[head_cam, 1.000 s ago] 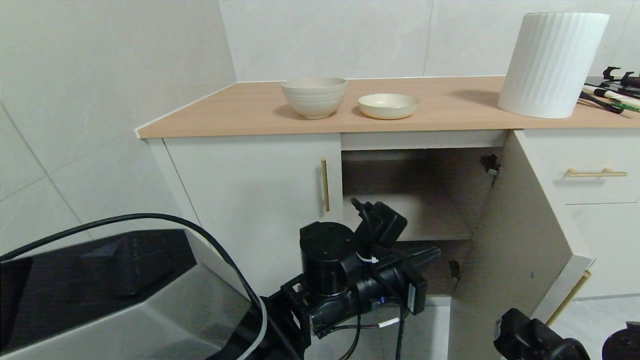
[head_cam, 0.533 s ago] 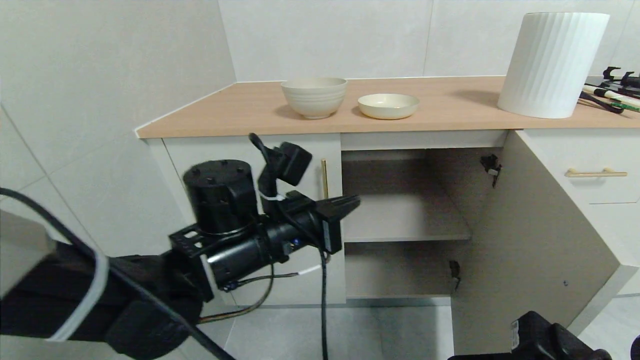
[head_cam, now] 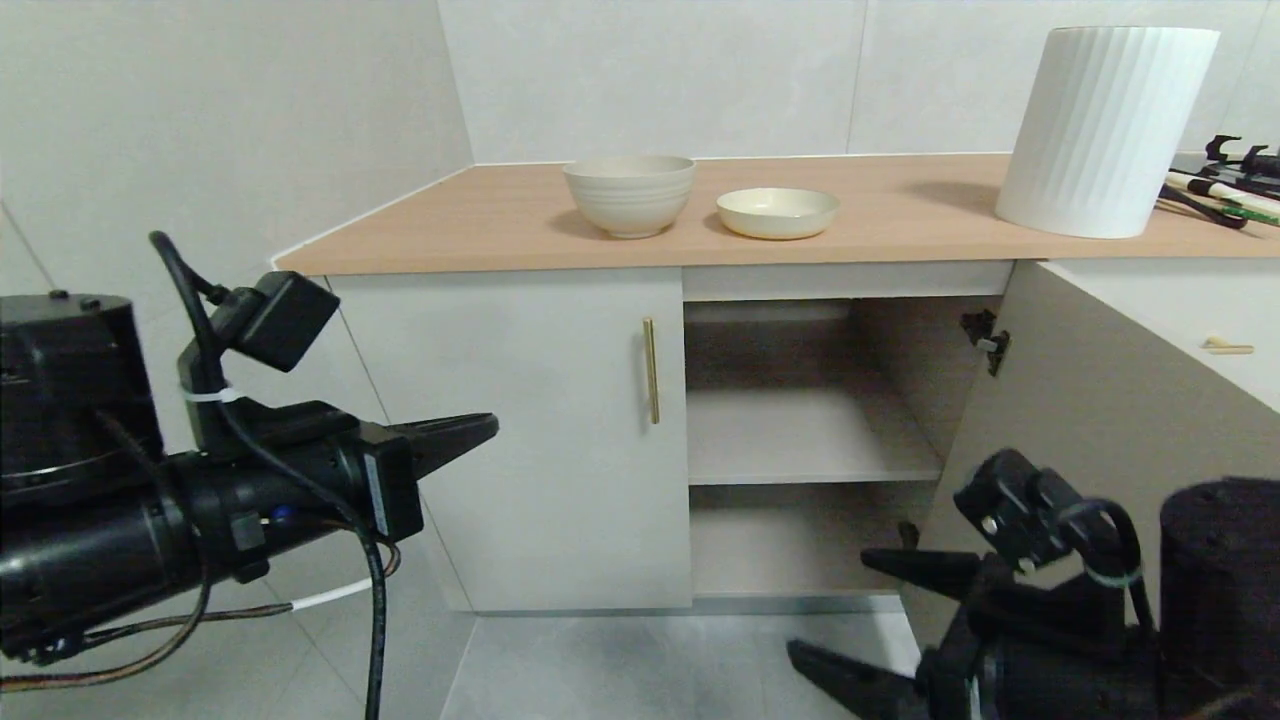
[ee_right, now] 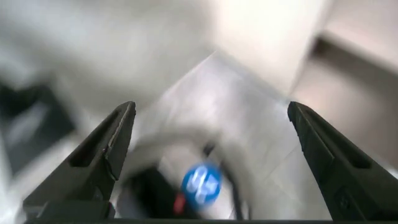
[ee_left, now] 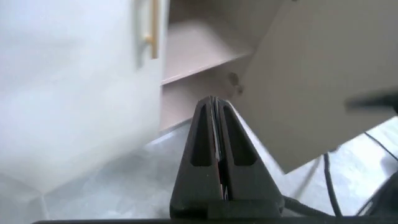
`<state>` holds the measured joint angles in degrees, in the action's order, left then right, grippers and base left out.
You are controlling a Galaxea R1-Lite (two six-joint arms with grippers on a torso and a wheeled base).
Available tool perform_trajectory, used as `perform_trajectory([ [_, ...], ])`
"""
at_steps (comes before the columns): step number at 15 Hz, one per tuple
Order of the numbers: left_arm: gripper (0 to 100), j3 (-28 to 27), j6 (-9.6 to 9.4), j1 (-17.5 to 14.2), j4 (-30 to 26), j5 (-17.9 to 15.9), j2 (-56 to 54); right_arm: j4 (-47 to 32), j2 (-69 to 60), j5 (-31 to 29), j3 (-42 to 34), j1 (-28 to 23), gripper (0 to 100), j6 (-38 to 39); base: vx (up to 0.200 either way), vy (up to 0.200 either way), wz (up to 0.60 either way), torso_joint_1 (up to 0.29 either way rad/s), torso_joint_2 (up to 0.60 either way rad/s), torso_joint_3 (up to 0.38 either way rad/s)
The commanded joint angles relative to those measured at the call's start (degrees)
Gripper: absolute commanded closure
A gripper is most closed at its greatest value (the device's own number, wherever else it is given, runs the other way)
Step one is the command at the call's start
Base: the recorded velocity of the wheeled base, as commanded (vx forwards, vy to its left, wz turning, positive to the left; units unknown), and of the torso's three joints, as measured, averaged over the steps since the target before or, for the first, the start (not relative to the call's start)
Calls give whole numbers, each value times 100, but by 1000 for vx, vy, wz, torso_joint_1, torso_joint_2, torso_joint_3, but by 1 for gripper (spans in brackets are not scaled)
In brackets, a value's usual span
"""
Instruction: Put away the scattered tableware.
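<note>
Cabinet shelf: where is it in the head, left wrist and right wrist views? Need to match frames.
Head view: the shelf crosses the open compartment, just right of the brass handle.
Left wrist view: the shelf lies beyond the shut left gripper, beside the brass handle.
Right wrist view: too blurred to pick it out past the open right gripper.
Shared landmark: the brass handle, in the head and left wrist views.

the ribbed bowl (head_cam: 629, 195) was beige, the shallow dish (head_cam: 777, 212) pale cream, the bench (head_cam: 470, 225) light wood-brown, the fluted canister (head_cam: 1105, 130) white, the cabinet door (head_cam: 530, 440) white with a gold handle (head_cam: 650, 370).
</note>
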<state>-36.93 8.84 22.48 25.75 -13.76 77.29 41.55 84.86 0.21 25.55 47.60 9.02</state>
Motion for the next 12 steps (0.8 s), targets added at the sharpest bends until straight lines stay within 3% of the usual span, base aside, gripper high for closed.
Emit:
perform_trajectory([
  [1, 100, 194, 4, -121, 9, -4, -320, -24, 584, -3, 600, -559, 0, 100, 0, 0, 0, 0, 0, 0],
  [4, 100, 194, 13, -209, 18, -21, -153, -410, 1217, -12, 1866, -1254, 0, 100, 0, 0, 0, 0, 0, 0],
  [6, 100, 142, 4, -209, 18, -30, -21, -1368, 1349, -12, 2666, -1429, 0, 126, 0, 0, 0, 0, 0, 0],
  [8, 100, 124, -14, -209, 18, -21, 181, -1852, 1323, -21, 2868, -1456, 0, 311, 0, 0, 0, 0, 0, 0],
  [9, 0, 115, -31, -209, 18, -21, 243, -1878, 1296, -30, 2859, -1456, 0, 355, 0, 0, 0, 0, 0, 0],
  [12, 0, 107, -40, -270, 124, -4, 278, -1887, 1200, -82, 2859, -1447, 0, 355, 0, 0, 0, 0, 0, 0],
])
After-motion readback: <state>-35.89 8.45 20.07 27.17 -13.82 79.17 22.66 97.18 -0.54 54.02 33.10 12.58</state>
